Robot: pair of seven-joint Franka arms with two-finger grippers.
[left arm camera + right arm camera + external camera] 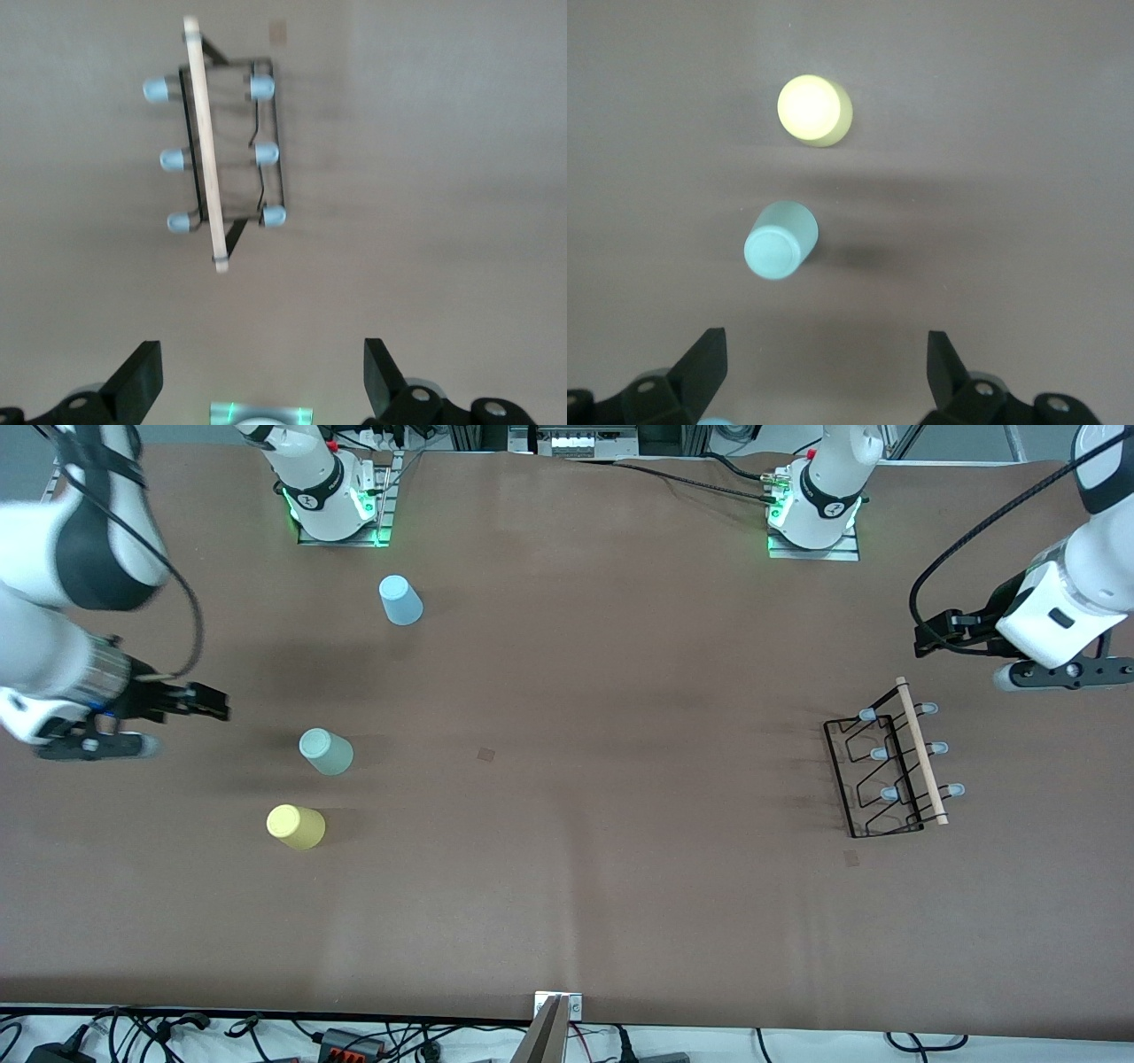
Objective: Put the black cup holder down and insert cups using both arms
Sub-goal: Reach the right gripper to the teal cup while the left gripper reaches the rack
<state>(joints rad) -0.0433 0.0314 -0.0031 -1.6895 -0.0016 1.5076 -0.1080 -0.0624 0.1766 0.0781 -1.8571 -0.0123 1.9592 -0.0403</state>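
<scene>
The black cup holder (889, 772) with its wooden rod handle (921, 751) rests on the brown table toward the left arm's end; in the left wrist view the cup holder (223, 152) lies apart from the jaws. My left gripper (923, 638) hangs open and empty in the air beside it. Three cups stand upside down toward the right arm's end: light blue (400, 600), pale green (326, 751) and yellow (296, 826). My right gripper (215, 705) is open and empty, beside the pale green cup (780, 240) and yellow cup (814, 110).
The arm bases (332, 500) (815, 509) stand at the table's edge farthest from the front camera. A metal bracket (558, 1012) and cables (354, 1038) lie along the nearest edge. Small marks (485, 754) (850, 857) show on the table cover.
</scene>
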